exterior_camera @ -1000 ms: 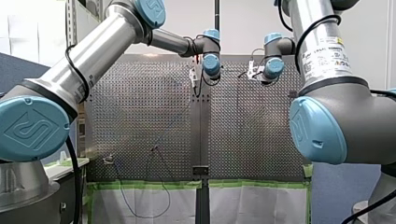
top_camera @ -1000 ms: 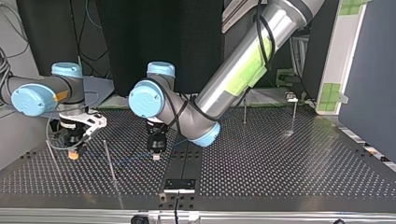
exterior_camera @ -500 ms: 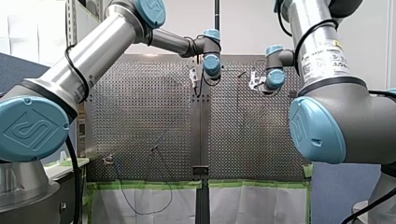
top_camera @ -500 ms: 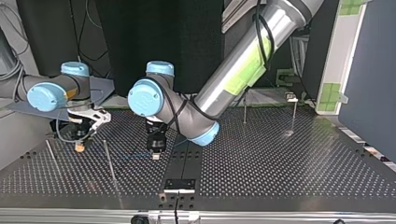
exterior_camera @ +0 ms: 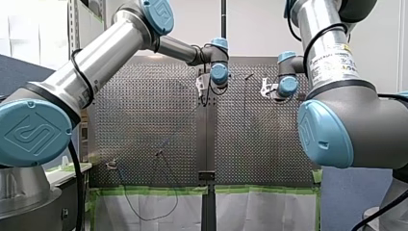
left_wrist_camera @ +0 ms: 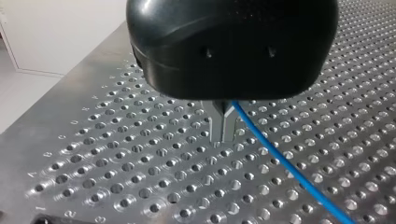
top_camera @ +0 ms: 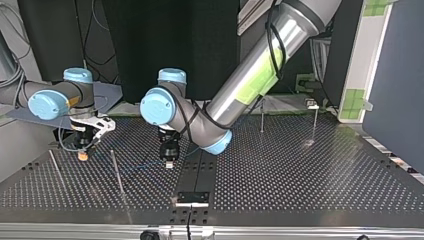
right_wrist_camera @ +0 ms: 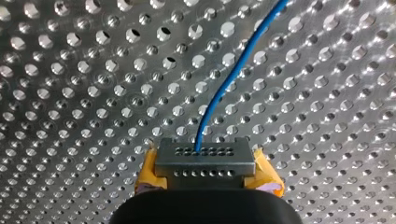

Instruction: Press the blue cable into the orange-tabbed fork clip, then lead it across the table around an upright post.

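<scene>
The blue cable (left_wrist_camera: 280, 161) leaves my left gripper (left_wrist_camera: 223, 133), whose metal fingers are shut on it just above the perforated table (left_wrist_camera: 116, 186). In the top view this gripper (top_camera: 170, 162) hangs near the table's middle. The cable (top_camera: 137, 166) runs low from there toward the view's left, to my right gripper (top_camera: 82, 155). In the right wrist view that gripper (right_wrist_camera: 204, 157) has yellow pads (right_wrist_camera: 150, 171) and is shut on the cable (right_wrist_camera: 233, 70), which curves away ahead of it. A thin upright post (top_camera: 117, 172) stands in front of the cable's span. I cannot make out an orange-tabbed clip.
A second thin rod (top_camera: 56, 169) leans near the top view's left edge. Two more posts (top_camera: 262, 120) (top_camera: 314, 122) stand at the far right, one carrying a small pale fixture (top_camera: 312, 105). In the front view a dark cable (exterior_camera: 144, 211) hangs off the near table edge.
My right gripper has moved away from the top view's camera and a little right, still holding the cable. My left gripper has shifted slightly the same way.
</scene>
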`<state>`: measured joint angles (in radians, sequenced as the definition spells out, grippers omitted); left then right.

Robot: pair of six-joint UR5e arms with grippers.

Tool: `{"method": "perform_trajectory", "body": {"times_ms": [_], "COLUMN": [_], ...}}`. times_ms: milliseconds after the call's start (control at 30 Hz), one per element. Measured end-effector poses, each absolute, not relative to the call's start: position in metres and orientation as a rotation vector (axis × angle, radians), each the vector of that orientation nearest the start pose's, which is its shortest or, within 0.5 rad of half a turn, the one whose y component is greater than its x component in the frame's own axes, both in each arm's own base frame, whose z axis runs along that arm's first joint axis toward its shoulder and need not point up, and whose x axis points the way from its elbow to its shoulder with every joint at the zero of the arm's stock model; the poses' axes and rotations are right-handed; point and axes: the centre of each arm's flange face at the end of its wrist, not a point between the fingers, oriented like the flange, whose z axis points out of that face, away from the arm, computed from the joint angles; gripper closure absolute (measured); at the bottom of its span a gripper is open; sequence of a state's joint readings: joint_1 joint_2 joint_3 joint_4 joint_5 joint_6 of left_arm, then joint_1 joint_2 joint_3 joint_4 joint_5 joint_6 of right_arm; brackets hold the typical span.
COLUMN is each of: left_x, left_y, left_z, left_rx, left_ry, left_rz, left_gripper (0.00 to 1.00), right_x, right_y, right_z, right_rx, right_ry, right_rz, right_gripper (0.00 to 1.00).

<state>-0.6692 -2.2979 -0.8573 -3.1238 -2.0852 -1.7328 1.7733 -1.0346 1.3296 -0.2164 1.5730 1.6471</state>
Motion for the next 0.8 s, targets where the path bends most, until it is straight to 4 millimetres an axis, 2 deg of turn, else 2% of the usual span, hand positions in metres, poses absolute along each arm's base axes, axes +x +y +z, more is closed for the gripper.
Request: {"method": "perform_trajectory", "body": {"times_ms": [233,267,300,367,433,467,700,733,767,800], "left_x": [0.551,0.552,0.552,0.552,0.553,0.553,0.551,0.551,0.551,0.551], "left_y": [-0.536,-0.536,-0.535,-0.535,-0.535,-0.535,-0.536,-0.536,-0.537,-0.537], "left_z": [0.373,0.373,0.373,0.373,0.373,0.373,0.372,0.372,0.372,0.372], "left_rx": [-0.011,-0.011,-0.012,-0.012,-0.011,-0.011,0.009,0.011,0.016,0.020], "left_ry": [1.567,1.567,1.567,1.567,1.567,1.568,1.576,1.578,1.579,1.579], "left_rz": [-0.258,-0.258,-0.259,-0.259,-0.259,-0.259,-0.270,-0.272,-0.275,-0.279], "left_gripper": [0.98,0.93,0.93,0.80,0.78,0.68,0.58,0.54,0.41,0.41], "right_x": [0.268,0.267,0.267,0.268,0.268,0.268,0.269,0.270,0.270,0.270], "right_y": [-0.647,-0.647,-0.648,-0.649,-0.649,-0.649,-0.648,-0.648,-0.648,-0.648], "right_z": [0.285,0.282,0.279,0.271,0.265,0.263,0.258,0.257,0.257,0.257], "right_rx": [1.420,1.424,1.428,1.436,1.444,1.446,1.452,1.453,1.454,1.454], "right_ry": [-1.234,-1.237,-1.240,-1.246,-1.253,-1.256,-1.265,-1.266,-1.266,-1.266], "right_rz": [1.337,1.333,1.330,1.323,1.318,1.317,1.319,1.319,1.319,1.319], "right_gripper": [1.00,1.00,1.00,1.00,1.00,1.00,1.00,1.00,1.00,1.00]}}
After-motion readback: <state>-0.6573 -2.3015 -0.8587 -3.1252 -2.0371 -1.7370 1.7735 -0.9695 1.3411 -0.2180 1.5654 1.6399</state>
